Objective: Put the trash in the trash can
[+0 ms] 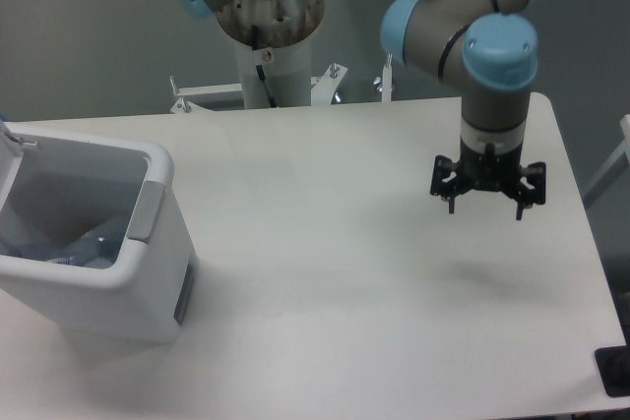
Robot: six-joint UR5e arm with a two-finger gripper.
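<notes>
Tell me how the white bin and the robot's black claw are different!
The bin is white, big and boxy; the claw is black, small and spiky. The bin stands on the table at the left; the claw hangs in the air over the right side. The bin has a bottle lying inside; the claw holds nothing. Both are open.

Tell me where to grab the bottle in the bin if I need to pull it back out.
Probably its upper end, reaching straight down through the trash can's open top. The bottle lies low against the near-right wall, mostly hidden; the open gripper is far right.
</notes>
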